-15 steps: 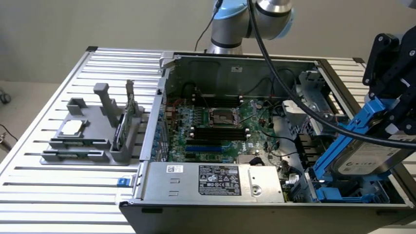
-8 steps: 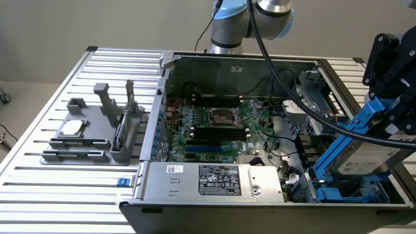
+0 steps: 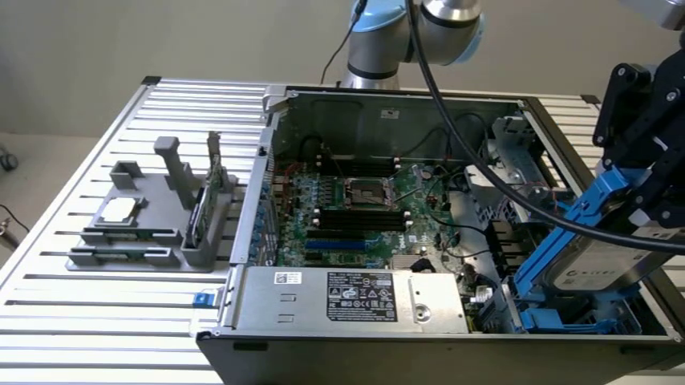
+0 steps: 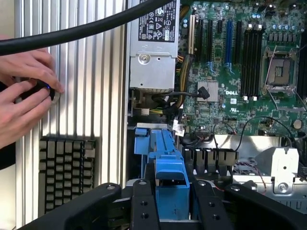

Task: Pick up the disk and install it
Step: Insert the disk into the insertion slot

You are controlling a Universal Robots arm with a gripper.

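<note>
- Exterior view looked down obliquely, set back, on the open grey metal computer case (image 3: 396,95).
- Wrist view looked down from close; both shared the green circuit motherboard (image 3: 426,192).

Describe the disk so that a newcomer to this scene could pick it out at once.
Find the open computer case on the slatted table. At its corner on the exterior view's right, the gripper holds the disk tilted over a blue bay. It is a silver-grey slab with blue rails, unlike the plain grey power supply box beside it.
</note>
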